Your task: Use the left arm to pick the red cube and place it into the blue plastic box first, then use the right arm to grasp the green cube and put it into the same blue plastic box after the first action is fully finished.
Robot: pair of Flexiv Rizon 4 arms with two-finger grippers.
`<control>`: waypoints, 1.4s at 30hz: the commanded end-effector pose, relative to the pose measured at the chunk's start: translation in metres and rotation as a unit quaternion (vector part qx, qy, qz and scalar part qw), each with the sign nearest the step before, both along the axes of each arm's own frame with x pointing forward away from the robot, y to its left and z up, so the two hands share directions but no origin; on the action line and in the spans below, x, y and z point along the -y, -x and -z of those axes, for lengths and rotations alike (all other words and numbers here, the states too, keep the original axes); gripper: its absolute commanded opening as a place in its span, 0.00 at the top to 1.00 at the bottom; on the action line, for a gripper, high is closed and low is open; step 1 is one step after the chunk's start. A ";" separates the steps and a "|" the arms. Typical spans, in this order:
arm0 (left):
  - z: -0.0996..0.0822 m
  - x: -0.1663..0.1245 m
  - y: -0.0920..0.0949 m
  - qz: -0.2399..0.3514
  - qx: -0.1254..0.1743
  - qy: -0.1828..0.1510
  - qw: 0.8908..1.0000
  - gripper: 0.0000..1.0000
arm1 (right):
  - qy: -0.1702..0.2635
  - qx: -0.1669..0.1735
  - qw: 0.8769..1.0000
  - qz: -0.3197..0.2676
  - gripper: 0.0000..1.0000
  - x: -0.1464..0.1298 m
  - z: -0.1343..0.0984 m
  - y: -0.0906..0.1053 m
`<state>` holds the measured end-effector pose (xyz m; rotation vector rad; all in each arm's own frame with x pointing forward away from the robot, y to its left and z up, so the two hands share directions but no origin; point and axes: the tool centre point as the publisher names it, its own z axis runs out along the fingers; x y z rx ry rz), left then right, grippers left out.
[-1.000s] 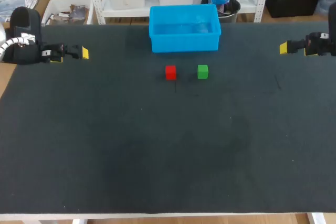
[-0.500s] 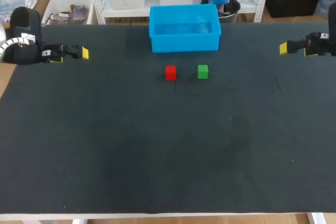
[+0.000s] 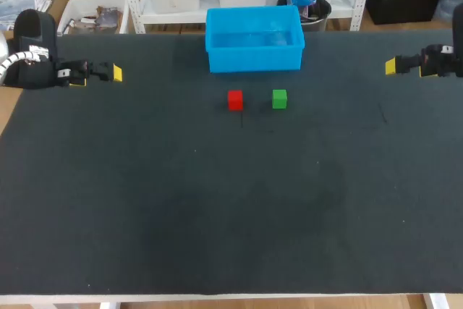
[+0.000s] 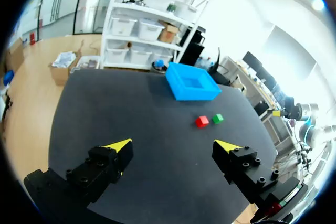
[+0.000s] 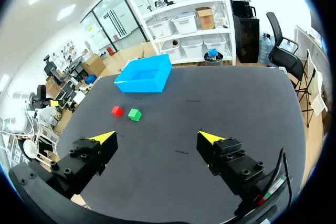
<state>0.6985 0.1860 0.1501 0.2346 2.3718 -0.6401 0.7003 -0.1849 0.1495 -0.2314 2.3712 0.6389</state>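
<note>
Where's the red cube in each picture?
Head view: red cube left of the green cube, before the blue box.
Left wrist view: red cube far ahead of the left hand, beside the green cube.
Right wrist view: red cube far ahead of the right hand, beside the green cube.
Landmark: blue box.

No change is seen across the 3 head view pictures. The left gripper (image 4: 175, 145) and the right gripper (image 5: 157, 137) are not shifted, and the gap between each pair of fingers is neither widened nor narrowed. Well ahead of the fingers, the red cube (image 3: 235, 100), the green cube (image 3: 279, 98) and the blue plastic box (image 3: 253, 58) are not displaced.
</note>
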 end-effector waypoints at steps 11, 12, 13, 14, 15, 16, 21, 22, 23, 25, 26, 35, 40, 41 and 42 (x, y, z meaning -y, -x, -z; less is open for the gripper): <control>0.000 0.000 0.000 0.000 0.000 0.000 1.000 0.00 | 0.001 0.000 1.000 0.000 0.00 0.000 0.000 0.000; 0.000 0.000 0.000 0.000 0.000 0.000 1.000 0.00 | 0.001 0.000 1.000 0.000 0.00 0.000 0.000 0.000; 0.000 0.000 0.000 0.000 0.000 0.000 1.000 0.00 | 0.001 0.000 1.000 0.000 0.00 0.000 0.000 0.000; 0.000 0.000 0.000 0.000 0.000 0.000 1.000 0.00 | 0.001 0.000 1.000 0.000 0.00 0.000 0.000 0.000; 0.000 0.000 0.000 0.000 0.000 0.000 1.000 0.00 | 0.001 0.000 1.000 0.000 0.00 0.000 0.000 0.000; 0.000 0.000 0.000 0.000 0.000 0.000 1.000 0.00 | 0.001 0.000 1.000 0.000 0.00 0.000 0.000 0.000; 0.000 0.000 0.000 0.000 0.000 0.000 1.000 0.00 | 0.001 0.000 1.000 0.000 0.00 0.000 0.000 0.000; 0.000 0.000 0.000 0.000 0.000 0.000 1.000 0.00 | 0.001 0.000 1.000 0.000 0.00 0.000 0.000 0.000; 0.000 0.000 0.000 0.000 0.000 0.000 1.000 0.00 | 0.001 0.000 1.000 0.000 0.00 0.000 0.000 0.000; 0.000 0.000 0.000 0.000 0.000 0.000 1.000 0.00 | 0.001 0.000 1.000 0.000 0.00 0.000 0.000 0.000; 0.000 0.000 0.000 0.000 0.000 0.000 1.000 0.00 | 0.001 0.000 1.000 0.000 0.00 0.000 0.000 0.000; 0.001 0.034 -0.024 -0.024 -0.081 -0.108 0.991 0.00 | 0.001 0.000 1.000 0.000 0.00 0.000 0.000 0.000; -0.001 0.062 -0.030 -0.021 -0.093 -0.128 0.987 0.00 | 0.001 0.000 1.000 0.000 0.00 0.000 0.000 0.000; 0.000 0.067 -0.031 -0.022 -0.094 -0.129 0.987 0.00 | 0.001 0.000 1.000 0.000 0.00 0.000 0.000 0.000; 0.001 0.072 -0.031 -0.023 -0.098 -0.131 0.986 0.00 | 0.001 0.000 1.000 0.000 0.00 0.000 0.000 0.000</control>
